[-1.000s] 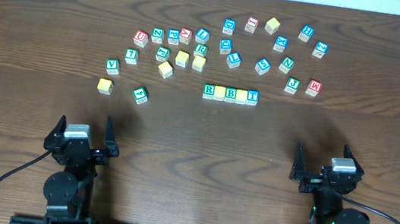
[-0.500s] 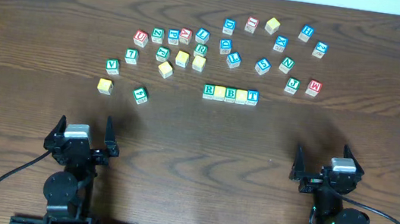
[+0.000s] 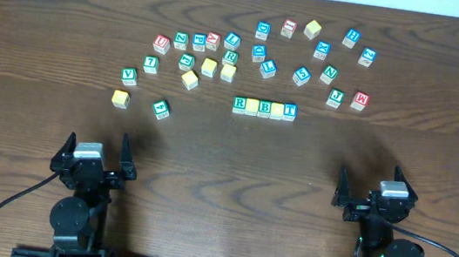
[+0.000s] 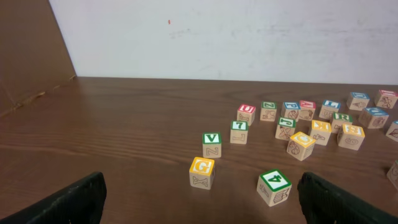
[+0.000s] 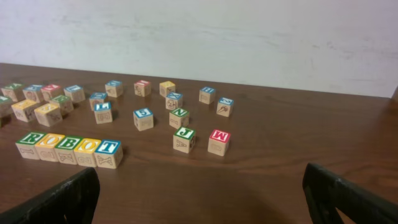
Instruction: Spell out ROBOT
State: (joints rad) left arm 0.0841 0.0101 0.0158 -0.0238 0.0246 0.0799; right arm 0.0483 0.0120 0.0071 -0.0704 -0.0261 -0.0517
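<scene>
While both arms sit parked at the near edge of the table point(image 3: 226, 159), I start with the overhead view: the left gripper point(image 3: 97, 153) and the right gripper point(image 3: 371, 191) each stand with jaws spread wide and nothing between them, well apart from every block. I take that for a rest pose that leaves the work open to the camera. The word row point(image 3: 264, 108) lies mid-table, just on the near side of the loose blocks point(image 3: 212, 56). It is five cubes touching in one straight line, set off from the clutter so that, I judge, it reads alone. From above I make out R, B and T, but the two yellow tops are too small to read. Through the left wrist camera I see only my dark fingers point(image 4: 68, 202) at the bottom corners, wide and empty, with spares beyond them: a yellow G block point(image 4: 202, 173), a green V block point(image 4: 212, 144) and a green 4 block point(image 4: 274, 186). Only the R end of the row shows there, at the right edge. Through the right wrist camera the fingers point(image 5: 59, 199) are just as wide and empty, and the row sits low at the left. Its tops read R, O, B, O, T in green, yellow, green, yellow and blue, letters upright toward me. A green J block point(image 5: 184, 139) and a red M block point(image 5: 219, 142) stand apart to its right. I judge the spelling done.
</scene>
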